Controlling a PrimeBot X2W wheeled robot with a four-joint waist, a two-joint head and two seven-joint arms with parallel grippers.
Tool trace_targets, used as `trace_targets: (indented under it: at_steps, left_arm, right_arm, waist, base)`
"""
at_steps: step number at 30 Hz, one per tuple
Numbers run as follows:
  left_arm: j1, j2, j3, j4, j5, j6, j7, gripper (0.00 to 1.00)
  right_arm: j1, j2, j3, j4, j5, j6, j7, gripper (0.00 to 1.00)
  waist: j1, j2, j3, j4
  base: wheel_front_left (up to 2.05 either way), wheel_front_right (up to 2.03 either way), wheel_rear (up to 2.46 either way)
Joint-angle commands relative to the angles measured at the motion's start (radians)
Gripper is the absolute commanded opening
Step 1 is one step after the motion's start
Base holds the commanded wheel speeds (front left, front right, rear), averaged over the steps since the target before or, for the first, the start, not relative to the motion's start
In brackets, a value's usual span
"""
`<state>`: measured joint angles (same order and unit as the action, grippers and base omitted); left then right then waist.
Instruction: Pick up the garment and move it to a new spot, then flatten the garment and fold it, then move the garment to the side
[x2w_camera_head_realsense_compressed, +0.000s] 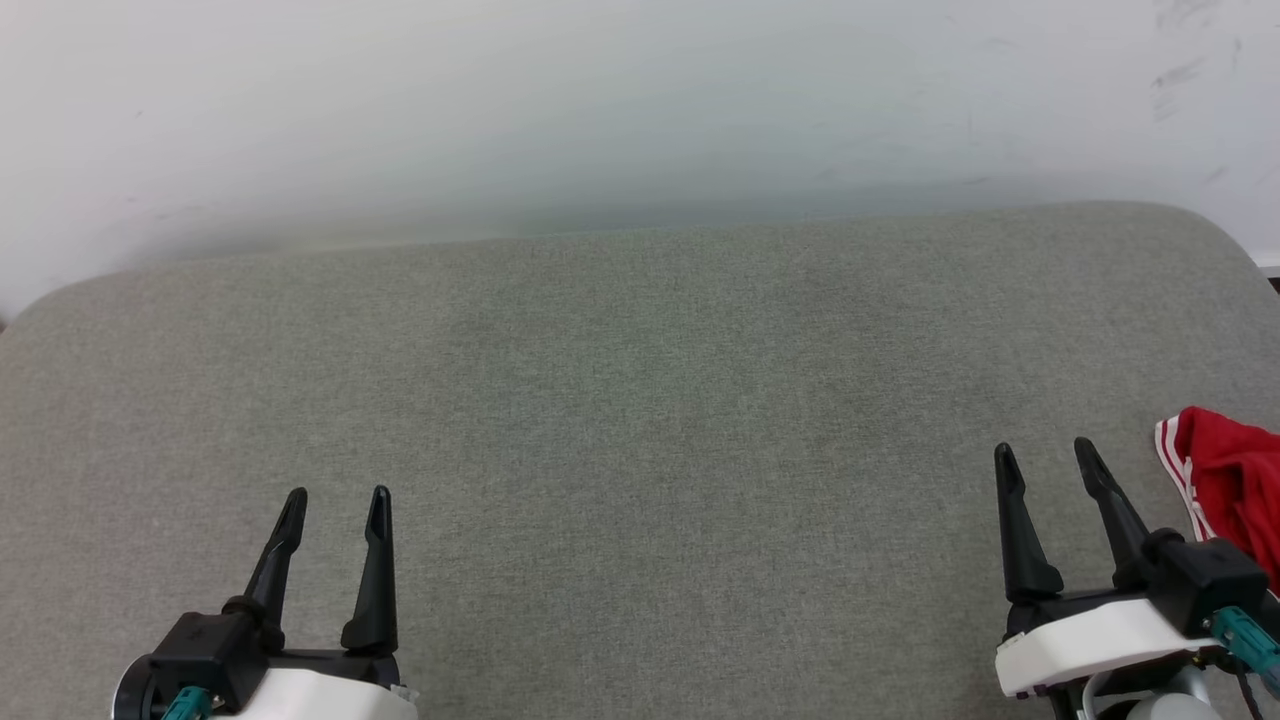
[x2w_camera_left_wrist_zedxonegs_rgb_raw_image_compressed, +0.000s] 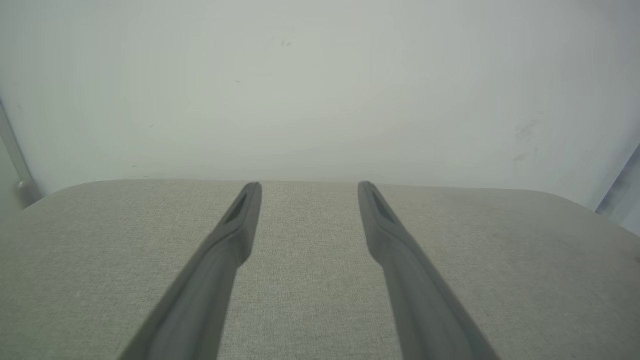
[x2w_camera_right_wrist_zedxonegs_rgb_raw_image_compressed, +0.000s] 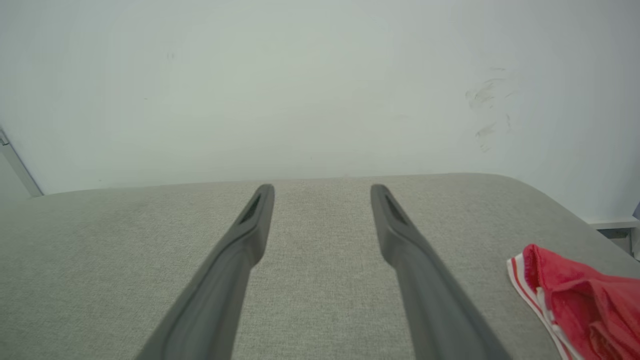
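Observation:
The garment (x2w_camera_head_realsense_compressed: 1232, 480) is a crumpled red cloth with red-and-white striped trim, lying at the right edge of the grey padded surface (x2w_camera_head_realsense_compressed: 640, 400); most of it runs out of the head view. In the right wrist view the garment (x2w_camera_right_wrist_zedxonegs_rgb_raw_image_compressed: 580, 295) sits at the lower right. My right gripper (x2w_camera_head_realsense_compressed: 1045, 462) hovers just left of it, open and empty, its fingers (x2w_camera_right_wrist_zedxonegs_rgb_raw_image_compressed: 250, 235) spread over bare fabric. My left gripper (x2w_camera_head_realsense_compressed: 337, 500) stands open and empty at the lower left, far from the garment, its fingers (x2w_camera_left_wrist_zedxonegs_rgb_raw_image_compressed: 240, 220) also over bare surface.
A pale wall (x2w_camera_head_realsense_compressed: 640, 110) rises right behind the surface's rounded far edge. The surface's right corner curves away near a white ledge (x2w_camera_right_wrist_zedxonegs_rgb_raw_image_compressed: 607, 223).

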<state>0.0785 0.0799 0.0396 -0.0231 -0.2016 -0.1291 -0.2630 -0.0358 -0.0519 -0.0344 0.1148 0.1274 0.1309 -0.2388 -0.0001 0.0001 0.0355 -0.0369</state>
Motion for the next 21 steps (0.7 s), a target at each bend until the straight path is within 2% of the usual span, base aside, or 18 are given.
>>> trace_targets:
  at_steps: [1, 21]
  left_arm:
    - [0.013, 0.002, -0.001, 0.003, 0.0, -0.001, -0.002, 1.0]
    - [0.004, -0.006, 0.016, 0.04, 0.016, -0.002, -0.002, 1.0]
  right_arm:
    - [0.004, 0.003, 0.001, 0.005, 0.002, 0.0, -0.007, 1.0]
    - [-0.007, 0.003, 0.006, -0.002, 0.005, 0.0, -0.024, 1.0]
  waist:
    - [0.0001, -0.0001, -0.001, -0.001]
    - [0.0001, -0.0001, 0.004, -0.014]
  base:
    - [0.0, 0.0, 0.0]
    - [0.0, 0.0, 0.0]
